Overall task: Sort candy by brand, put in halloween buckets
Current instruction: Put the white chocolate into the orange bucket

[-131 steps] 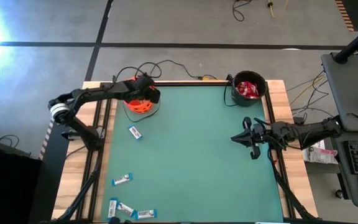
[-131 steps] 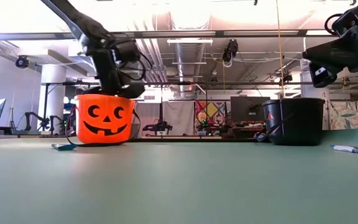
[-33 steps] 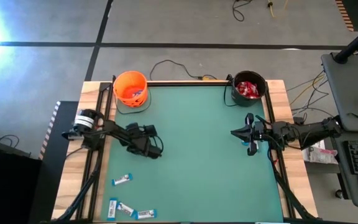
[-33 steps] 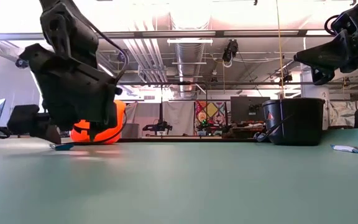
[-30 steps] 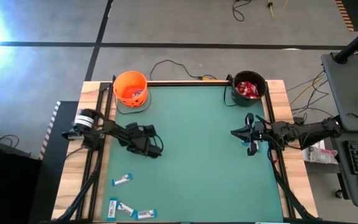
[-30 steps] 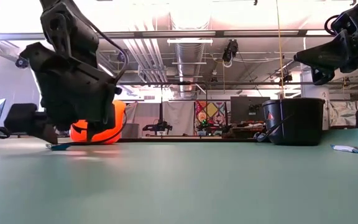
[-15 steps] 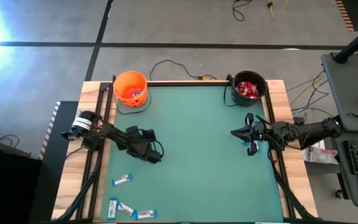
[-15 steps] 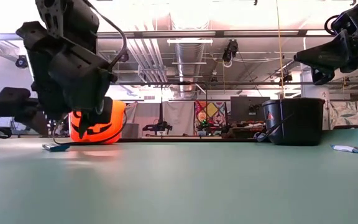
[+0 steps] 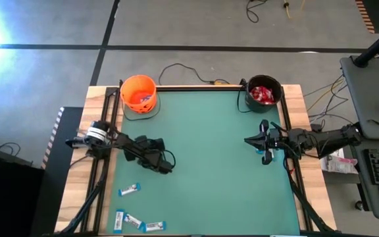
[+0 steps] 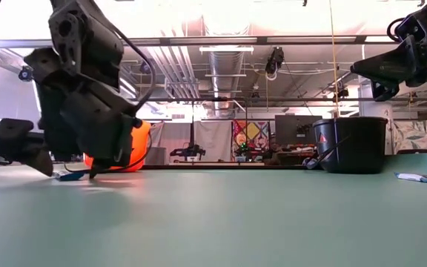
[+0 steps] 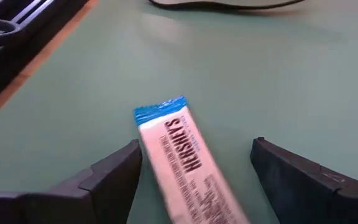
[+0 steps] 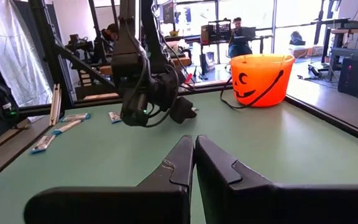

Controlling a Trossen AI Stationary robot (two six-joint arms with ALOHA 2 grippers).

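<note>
Left gripper low over green mat, jaws spread wide, a blue-and-white candy bar lying flat between its fingers, untouched; right gripper pinched closed, empty, hovering well apart.

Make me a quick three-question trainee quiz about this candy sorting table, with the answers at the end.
1. True or false: the left gripper has its fingers spread on either side of a slim blue-and-white wrapped bar lying on the green mat.
2. Which pail holds the crinkly red packets? A) bright orange plastic pumpkin bucket B) black cauldron-like bucket
3. Fill in: the right gripper, waiting near the mat's right edge, has its fingers ____.

Key: 1 true; 2 B; 3 shut.
</note>
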